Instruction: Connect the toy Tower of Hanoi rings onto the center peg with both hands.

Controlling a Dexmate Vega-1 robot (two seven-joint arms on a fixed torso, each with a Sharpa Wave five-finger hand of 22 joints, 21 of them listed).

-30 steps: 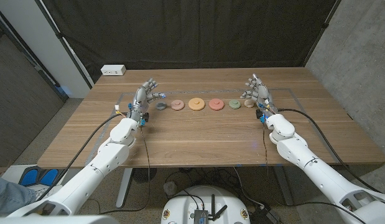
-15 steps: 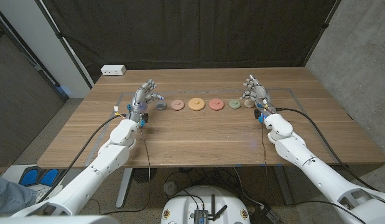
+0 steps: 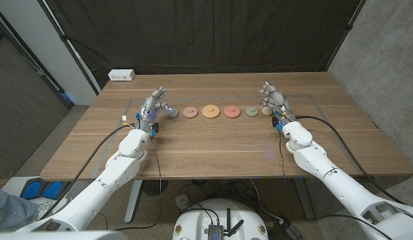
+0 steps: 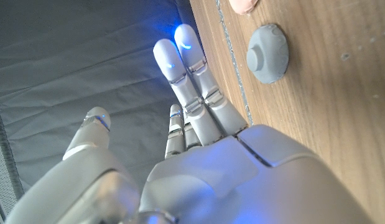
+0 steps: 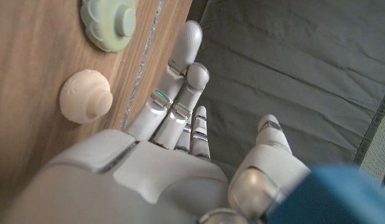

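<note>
White pwr strip (image 3: 121,75) at table's (image 3: 213,147) far-left corner.

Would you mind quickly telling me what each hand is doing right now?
Left hand: open, fingers spread, holding nothing, beside the grey ring.
Right hand: open, holding nothing, beside the cream ring.

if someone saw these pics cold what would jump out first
Probably the row of coloured toy rings across the middle of the wooden table, running grey, pink, orange, red, green to cream. Next, the two white arms reaching in from the near corners: the left robot hand sits beside the grey ring, the right robot hand beside the cream ring, both with fingers open.
</note>
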